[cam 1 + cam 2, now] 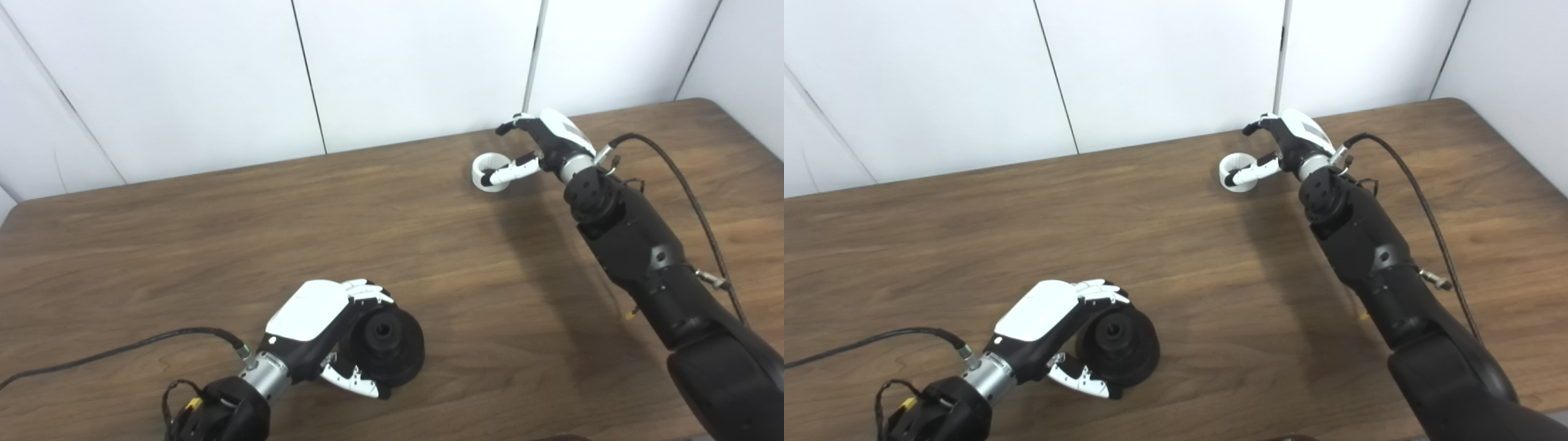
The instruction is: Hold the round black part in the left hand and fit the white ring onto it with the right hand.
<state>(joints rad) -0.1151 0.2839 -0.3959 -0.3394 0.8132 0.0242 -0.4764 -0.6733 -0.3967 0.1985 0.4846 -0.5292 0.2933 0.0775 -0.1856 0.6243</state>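
Brown wood grain covers the table (184, 245), which fills most of the scene and runs back to a wall of white panels (184, 79) with dark seams between them. The right arm (643, 257), black and heavy, comes in from the lower right corner and stretches toward the far side of the table, with a dark cable (692, 190) looping beside it. The left arm (226, 407) shows only near the bottom edge, with a thinner cable (110, 352) trailing off to the left across the wood.

The left hand (318, 337) lies low over the near part of the table, its white back turned up. Its fingers (367, 291) curl over the top of the round black part (389, 346) and its thumb (358, 383) presses in from below, so the hand is clasped around it. The part is upright with its central hole facing the camera; its lower rim seems to sit on the table.

The right hand (542, 147) is at the far side. One finger (511, 173) reaches across the white ring (490, 173), which lies flat on the wood. Whether the hand truly grips the ring or merely touches it is not clear. Ring and black part are well apart.
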